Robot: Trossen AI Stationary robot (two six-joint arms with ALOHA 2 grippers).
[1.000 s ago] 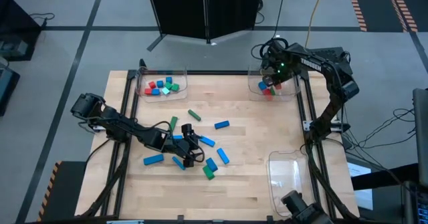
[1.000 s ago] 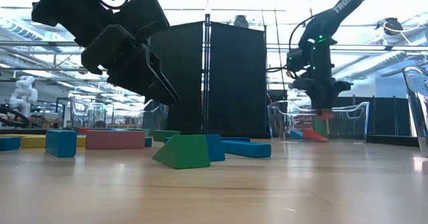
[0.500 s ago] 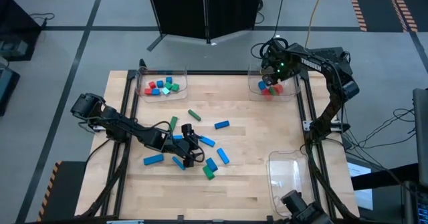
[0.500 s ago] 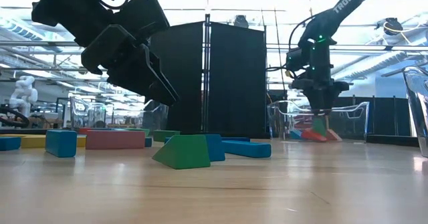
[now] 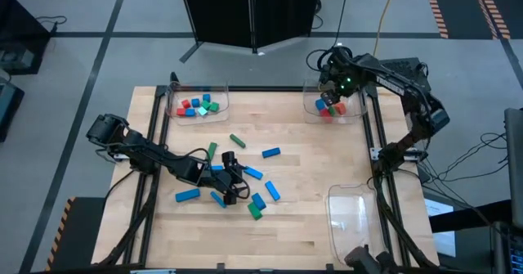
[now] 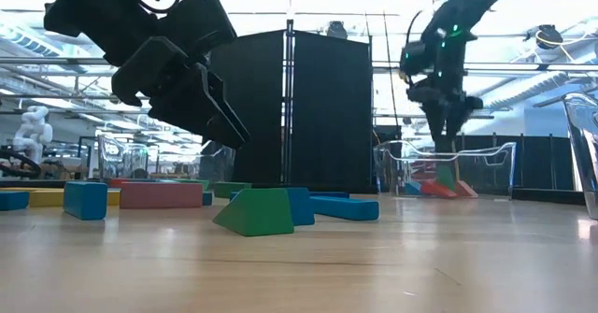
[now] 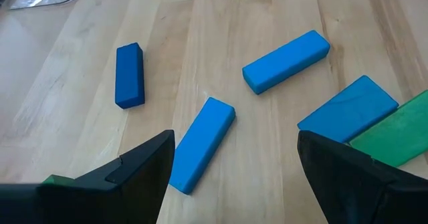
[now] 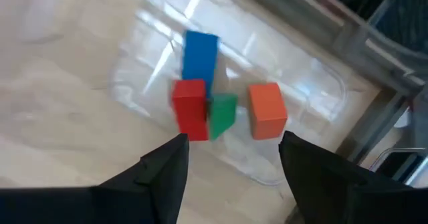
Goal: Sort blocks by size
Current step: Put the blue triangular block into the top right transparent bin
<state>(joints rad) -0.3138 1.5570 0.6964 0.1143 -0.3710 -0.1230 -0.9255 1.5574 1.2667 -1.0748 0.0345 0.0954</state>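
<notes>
Check the right tool point(image 8: 231, 167) first: its fingers stand partly open and hold nothing. It hangs above the clear tray point(image 5: 315, 114) at the table's far right corner. In that tray you see a blue block point(image 8: 199, 55), a red block point(image 8: 190, 108), a green block point(image 8: 223, 113) and an orange block point(image 8: 267, 110); the red and green blocks touch, and the orange one sits just beside them.

Check the left tool point(image 7: 234, 160) next: its fingers are spread wide and grip nothing. It hovers over the loose blocks near the table's middle, with a light-blue bar point(image 7: 202, 144) lying between its fingers on the wood, not touched. Near it lie a dark-blue bar point(image 7: 129, 75), another blue bar point(image 7: 286, 61), a wider blue block point(image 7: 348, 109) and a green block point(image 7: 391, 138) touching that one.

The table point(image 5: 302, 184) is pale wood. A second clear tray point(image 5: 176, 106) at the far left corner holds small mixed blocks; a third tray point(image 5: 355, 217) stands near the right front. A black panel point(image 6: 322, 112) stands behind the table.
</notes>
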